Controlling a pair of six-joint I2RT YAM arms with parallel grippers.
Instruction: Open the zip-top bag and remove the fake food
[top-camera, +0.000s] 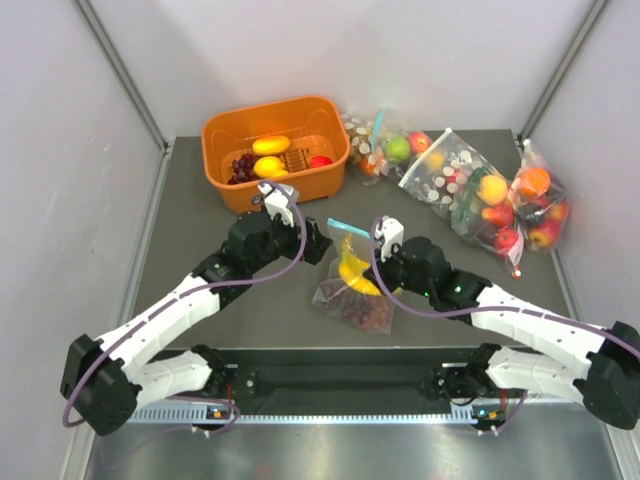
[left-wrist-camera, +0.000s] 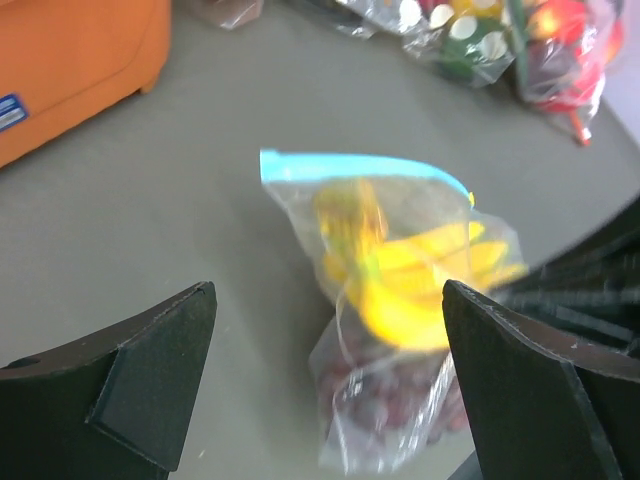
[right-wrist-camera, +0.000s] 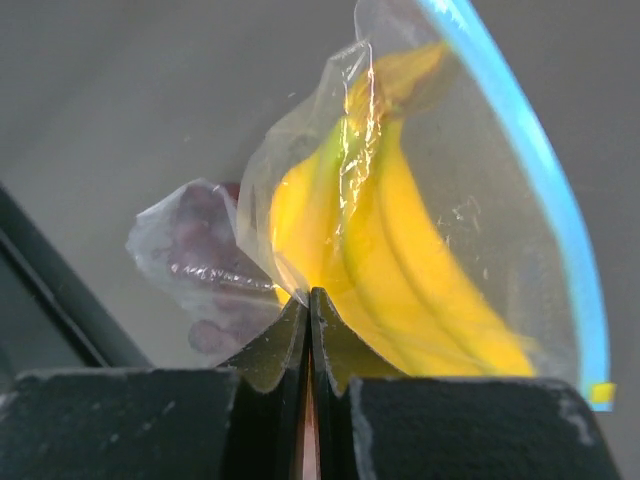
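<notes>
Zip-top bag is held up over the dark grey surface, just nearer than the orange basket.
Right tool pinches its plastic beside the bananas; left tool gapes wide on the bag's basket side. Pale walls enclose the surface.
</notes>
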